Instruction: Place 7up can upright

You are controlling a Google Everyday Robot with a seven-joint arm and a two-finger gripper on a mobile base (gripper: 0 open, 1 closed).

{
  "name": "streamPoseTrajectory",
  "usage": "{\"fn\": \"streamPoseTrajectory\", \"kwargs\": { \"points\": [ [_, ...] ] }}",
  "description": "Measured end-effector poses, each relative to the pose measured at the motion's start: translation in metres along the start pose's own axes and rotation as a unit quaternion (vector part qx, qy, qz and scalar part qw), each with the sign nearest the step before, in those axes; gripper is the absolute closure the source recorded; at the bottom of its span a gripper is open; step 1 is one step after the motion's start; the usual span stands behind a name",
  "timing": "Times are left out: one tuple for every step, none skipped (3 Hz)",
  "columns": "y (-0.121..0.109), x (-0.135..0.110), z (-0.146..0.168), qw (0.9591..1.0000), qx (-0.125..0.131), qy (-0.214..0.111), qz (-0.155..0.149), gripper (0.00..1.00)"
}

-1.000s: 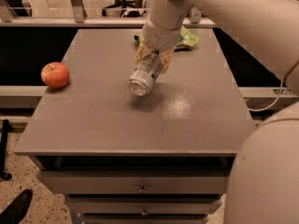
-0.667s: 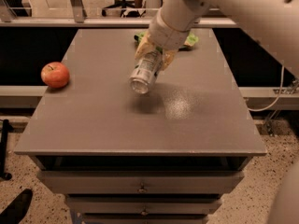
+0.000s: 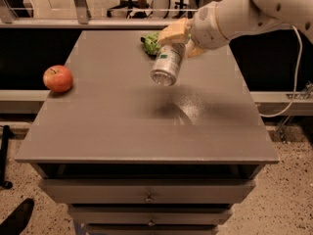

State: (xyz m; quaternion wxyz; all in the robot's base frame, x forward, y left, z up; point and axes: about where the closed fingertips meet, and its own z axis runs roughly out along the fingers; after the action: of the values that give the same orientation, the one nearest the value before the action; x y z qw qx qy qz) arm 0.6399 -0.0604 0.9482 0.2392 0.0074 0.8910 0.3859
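1. The tabletop (image 3: 122,131) is a flat, matte grey slab with a dull sheen. A pale patch of glare lies right of its middle, beside a soft dark shadow.
2. Under its near edge is a cabinet front with drawers (image 3: 146,190), each carrying a small round knob.
3. The 7up can (image 3: 167,65) is a smooth silvery metal cylinder with green print on its side. It hangs in the air over the far half of the tabletop, right of centre and clear of the surface. It is tilted, and its round shiny end faces down and towards the near edge.
4. The gripper (image 3: 178,42) is above the far half of the tabletop, right of centre. Its tan, blocky fingers (image 3: 173,32) are clamped on the upper end of the can, one on each side of it.
5. The arm (image 3: 234,13) behind it is a rounded white shell reaching in from the far right corner.
6. A crumpled green bag (image 3: 150,43) lies at the far edge, just behind the can and partly hidden by the gripper.
7. A round red apple (image 3: 57,78) with a small stem sits close to the left edge, well apart from the can.
8. A thin white cable (image 3: 297,67) hangs beyond the right edge.
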Motion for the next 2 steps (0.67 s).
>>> {"fn": "streamPoseTrajectory", "kwargs": {
  "points": [
    [-0.001, 0.0, 0.0, 0.9999, 0.011, -0.001, -0.013, 1.0],
    [0.014, -0.006, -0.006, 0.9981, 0.0, -0.01, -0.061, 1.0]
  ]
}}
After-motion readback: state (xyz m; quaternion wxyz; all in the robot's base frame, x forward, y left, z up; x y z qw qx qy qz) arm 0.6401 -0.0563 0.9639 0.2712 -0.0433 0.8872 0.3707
